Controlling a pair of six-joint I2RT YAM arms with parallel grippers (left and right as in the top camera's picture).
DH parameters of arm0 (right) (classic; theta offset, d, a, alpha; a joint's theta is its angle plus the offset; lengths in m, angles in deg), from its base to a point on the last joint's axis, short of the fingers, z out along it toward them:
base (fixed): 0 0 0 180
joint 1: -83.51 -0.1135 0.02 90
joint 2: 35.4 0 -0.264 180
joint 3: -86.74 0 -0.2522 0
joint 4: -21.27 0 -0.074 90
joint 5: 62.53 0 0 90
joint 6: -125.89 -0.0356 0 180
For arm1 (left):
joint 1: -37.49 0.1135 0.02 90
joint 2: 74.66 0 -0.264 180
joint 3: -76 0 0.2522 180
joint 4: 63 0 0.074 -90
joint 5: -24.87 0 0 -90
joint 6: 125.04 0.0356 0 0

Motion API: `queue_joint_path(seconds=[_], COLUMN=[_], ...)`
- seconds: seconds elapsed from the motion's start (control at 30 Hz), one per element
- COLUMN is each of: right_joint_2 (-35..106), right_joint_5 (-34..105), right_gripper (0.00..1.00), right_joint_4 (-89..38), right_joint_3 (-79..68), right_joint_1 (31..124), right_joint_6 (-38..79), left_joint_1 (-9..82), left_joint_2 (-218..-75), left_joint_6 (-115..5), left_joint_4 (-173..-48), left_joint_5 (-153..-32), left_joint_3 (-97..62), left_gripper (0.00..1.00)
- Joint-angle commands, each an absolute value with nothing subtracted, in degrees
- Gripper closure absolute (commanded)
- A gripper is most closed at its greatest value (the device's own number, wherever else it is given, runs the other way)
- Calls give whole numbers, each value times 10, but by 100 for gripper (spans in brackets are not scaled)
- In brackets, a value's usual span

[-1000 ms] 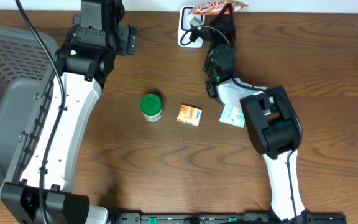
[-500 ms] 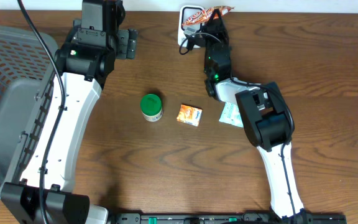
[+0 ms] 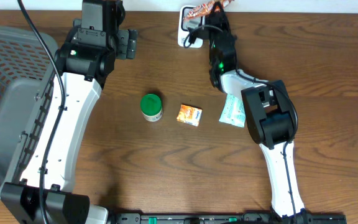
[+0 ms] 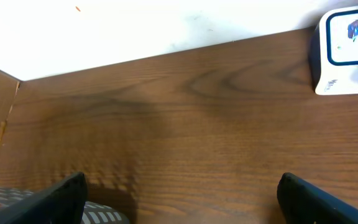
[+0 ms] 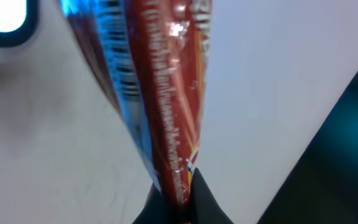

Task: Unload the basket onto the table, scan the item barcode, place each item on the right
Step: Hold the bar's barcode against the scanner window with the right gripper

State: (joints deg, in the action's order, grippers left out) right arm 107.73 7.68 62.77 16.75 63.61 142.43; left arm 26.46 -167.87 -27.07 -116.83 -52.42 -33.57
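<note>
The left gripper hovers, jaws wide apart and empty; the scanner stands ahead of them, to the right. A jar, box and sachet lie well behind both jaws. The right gripper is clamped on the packet, which juts forward from its jaws beside the scanner, barcode showing.

We see our right gripper clamped on the bottom edge of a glossy red plastic packet with a blue barcode strip; a dark-rimmed white screen peeks in top left.
</note>
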Motion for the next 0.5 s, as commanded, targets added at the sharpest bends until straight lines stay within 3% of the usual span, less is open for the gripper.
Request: queue_joint_path(seconds=[0.0,0.47], right_joint_2=[1082,1218], right_joint_5=[96,95], right_gripper=[99,99], right_joint_4=[604,609], right_joint_3=[198,322], right_joint_1=[640,637], right_joint_6=[1382,1368], left_joint_1=[266,266], left_joint_2=[-1671,-1671], left_joint_6=[-267,-267], left_joint_4=[-1169,-1169], left_joint_5=[-525,-525], left_joint_3=[-336,-336], left_gripper=[2,2])
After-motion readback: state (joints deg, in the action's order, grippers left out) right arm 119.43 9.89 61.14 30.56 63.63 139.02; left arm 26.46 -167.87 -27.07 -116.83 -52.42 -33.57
